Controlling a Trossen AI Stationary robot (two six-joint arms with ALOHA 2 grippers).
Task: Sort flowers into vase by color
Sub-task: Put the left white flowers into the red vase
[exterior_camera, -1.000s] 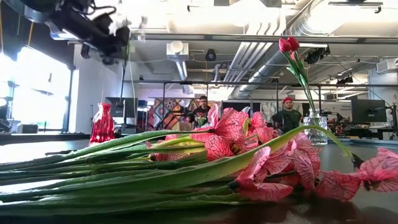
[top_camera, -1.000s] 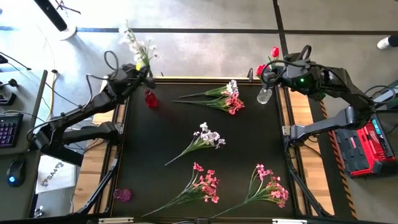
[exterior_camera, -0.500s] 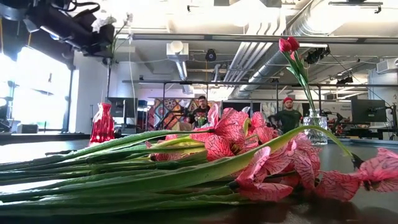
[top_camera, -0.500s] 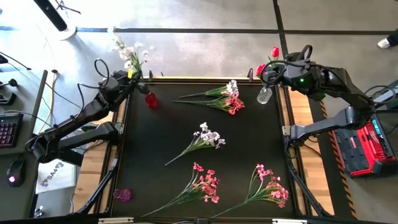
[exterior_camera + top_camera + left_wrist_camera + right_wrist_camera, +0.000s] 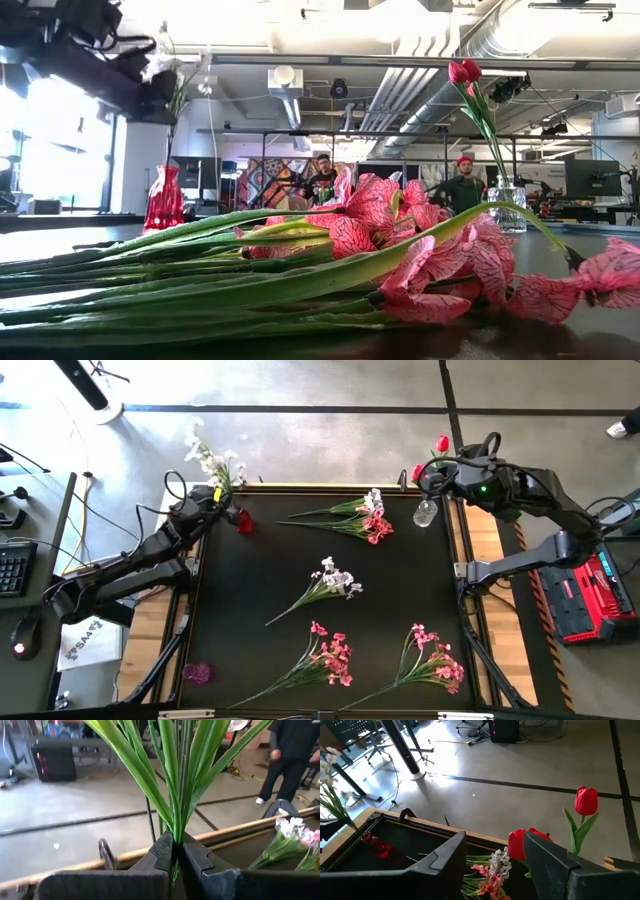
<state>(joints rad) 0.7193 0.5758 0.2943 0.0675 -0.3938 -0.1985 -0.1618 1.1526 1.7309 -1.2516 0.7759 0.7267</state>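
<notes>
White flowers (image 5: 208, 457) clamped in left end effector (image 5: 213, 495).

White spray (image 5: 207, 458) is held upright by its green stems, just above the red vase (image 5: 241, 519) at the worktop's far-left corner. Two red tulips (image 5: 441, 444) stand in the clear vase (image 5: 425, 513) at the far right. Five sprays lie flat: a white and a pink side by side, white spray (image 5: 335, 577), two pink sprays (image 5: 331, 653) (image 5: 432, 657).

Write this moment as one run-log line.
left gripper: shut on white flower spray, above red vase | right gripper: open, by clear vase
</notes>
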